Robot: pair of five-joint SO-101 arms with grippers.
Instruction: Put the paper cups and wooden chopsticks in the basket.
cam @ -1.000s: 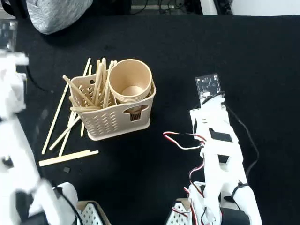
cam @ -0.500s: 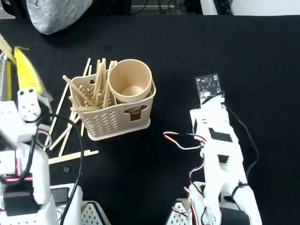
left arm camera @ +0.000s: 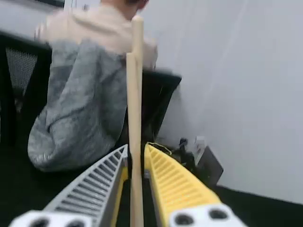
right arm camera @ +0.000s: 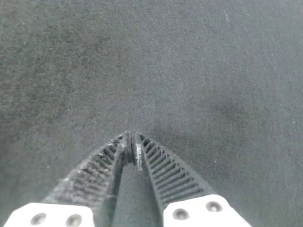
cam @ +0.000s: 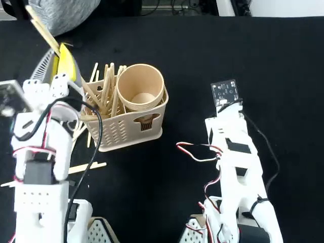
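Note:
My left gripper [cam: 55,49], with one yellow and one grey finger, is shut on two wooden chopsticks [cam: 42,29] and hangs left of the basket [cam: 126,130], behind its back corner. The sticks point up and away from the table. In the left wrist view the two chopsticks stand pinched together between the fingers of that gripper [left arm camera: 135,158]. The beige basket holds stacked paper cups [cam: 140,87] and several chopsticks [cam: 104,91]. More chopsticks lie loose on the cloth, one [cam: 86,167] in front of the basket. My right gripper [right arm camera: 130,143] is shut on nothing, close above bare black cloth.
The right arm [cam: 235,152] lies stretched out on the table's right side, well apart from the basket. A grey garment [cam: 63,15] sits at the back left edge. Black cloth [cam: 202,55] covers the table.
The left arm has swung in from the left edge toward the basket, lifting the chopsticks up and back. The right arm has kept still.

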